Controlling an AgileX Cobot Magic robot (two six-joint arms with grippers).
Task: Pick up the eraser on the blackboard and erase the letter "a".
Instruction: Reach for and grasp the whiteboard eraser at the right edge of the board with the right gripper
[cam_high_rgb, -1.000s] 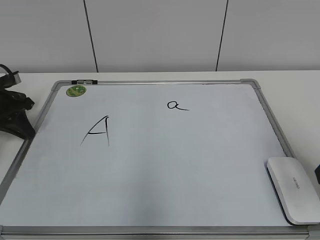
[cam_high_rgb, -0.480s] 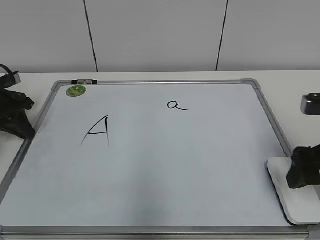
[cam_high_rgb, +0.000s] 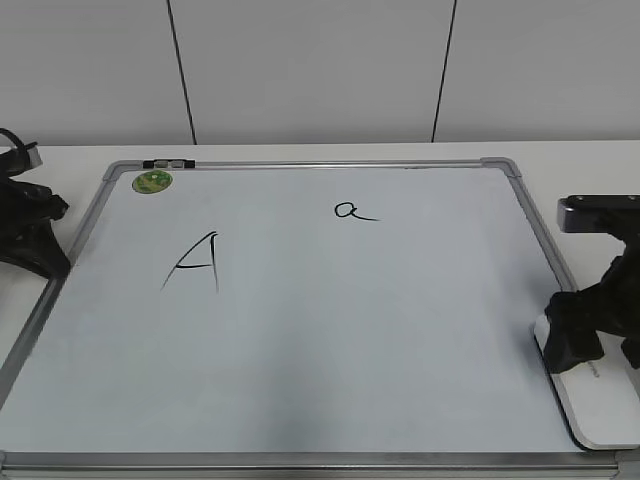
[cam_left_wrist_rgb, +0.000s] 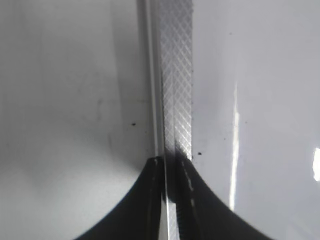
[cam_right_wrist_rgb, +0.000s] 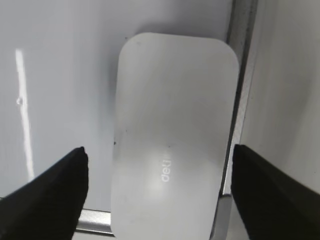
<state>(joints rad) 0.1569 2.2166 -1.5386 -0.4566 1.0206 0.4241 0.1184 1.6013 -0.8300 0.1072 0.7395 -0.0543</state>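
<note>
Straddling the eraser (cam_right_wrist_rgb: 172, 145), the right gripper (cam_right_wrist_rgb: 160, 192) hangs open.

Blackboard (cam_high_rgb: 300, 330) lies flat on desk (cam_high_rgb: 580, 165), filling most of the exterior view. Letter "a" (cam_high_rgb: 354, 211) sits right of centre toward the far edge; capital "A" (cam_high_rgb: 195, 264) left of it and nearer. Round sticker (cam_high_rgb: 153, 182) in far-left corner, just beside a small clip (cam_high_rgb: 169, 163) on the far frame. Eraser (cam_high_rgb: 590, 385) at near-right corner, on the board against the right frame. Right claw (cam_high_rgb: 600, 335) directly over the eraser, one finger (cam_right_wrist_rgb: 47, 200) either side. Left claw (cam_high_rgb: 25, 235) off the left edge, over the frame.
</note>
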